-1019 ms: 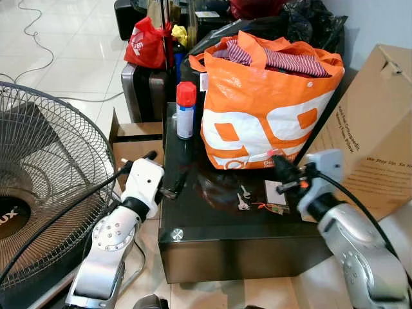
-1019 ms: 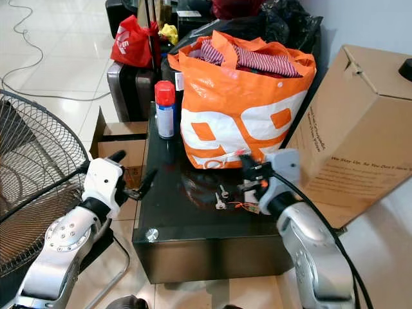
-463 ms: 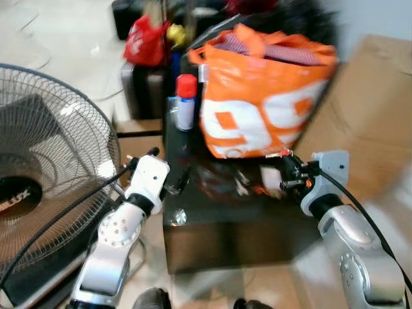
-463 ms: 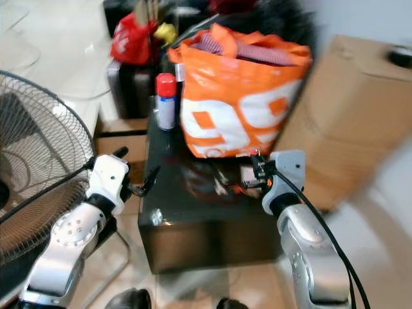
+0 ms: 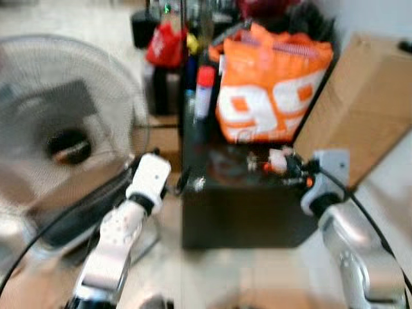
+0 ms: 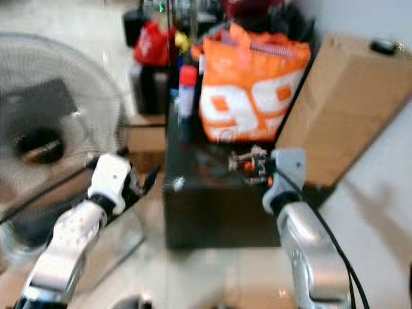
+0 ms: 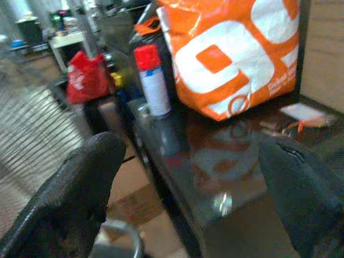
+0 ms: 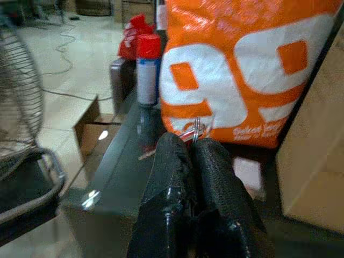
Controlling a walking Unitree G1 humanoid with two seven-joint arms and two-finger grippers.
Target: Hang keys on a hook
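The right gripper [image 8: 194, 153] is pinching the keys [image 8: 196, 128] between closed fingers, above the black table [image 8: 121, 161]. The orange bag [image 8: 242, 64] behind is showing a big white "99". The left gripper [image 7: 188, 166] is hanging open beside the table.

You face a low black glossy table [image 5: 238, 212] on a pale tiled floor [image 5: 38, 19]. A big orange bag [image 5: 273, 87] and a red-capped spray can [image 5: 204, 90] sit on it. A standing fan [image 5: 64, 122] stands left, a cardboard box [image 5: 360, 96] right.
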